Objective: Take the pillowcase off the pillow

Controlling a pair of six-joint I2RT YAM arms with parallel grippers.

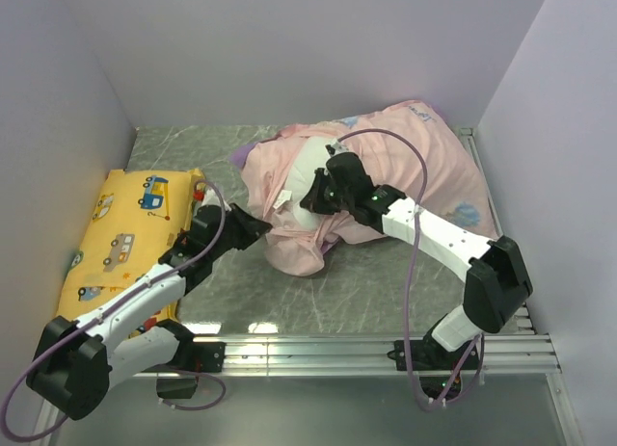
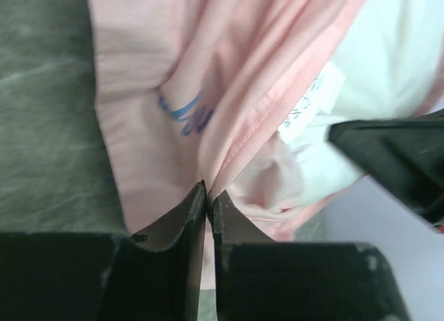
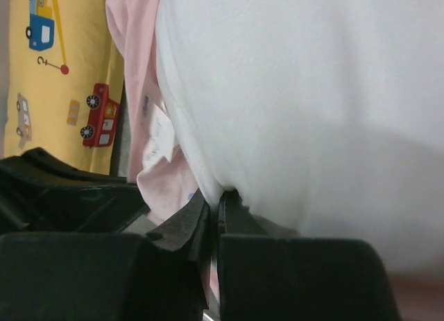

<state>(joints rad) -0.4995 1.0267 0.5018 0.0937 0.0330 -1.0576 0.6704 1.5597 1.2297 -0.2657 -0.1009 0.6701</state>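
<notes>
The pillowcase (image 1: 405,157) lies bunched at the table's middle and back right, its pale pink inside mostly showing. The white pillow (image 1: 310,171) pokes out of its open end, a small tag (image 1: 282,201) at its edge. My left gripper (image 1: 258,224) is shut on a fold of the pillowcase (image 2: 208,127) at its near left edge. My right gripper (image 1: 323,197) is shut on the white pillow (image 3: 298,106) at the opening. The tag also shows in the left wrist view (image 2: 312,99).
A yellow cushion (image 1: 125,234) printed with vehicles lies flat at the left, beside my left arm; it shows in the right wrist view (image 3: 62,71). White walls close in the table on three sides. A metal rail (image 1: 366,348) runs along the near edge.
</notes>
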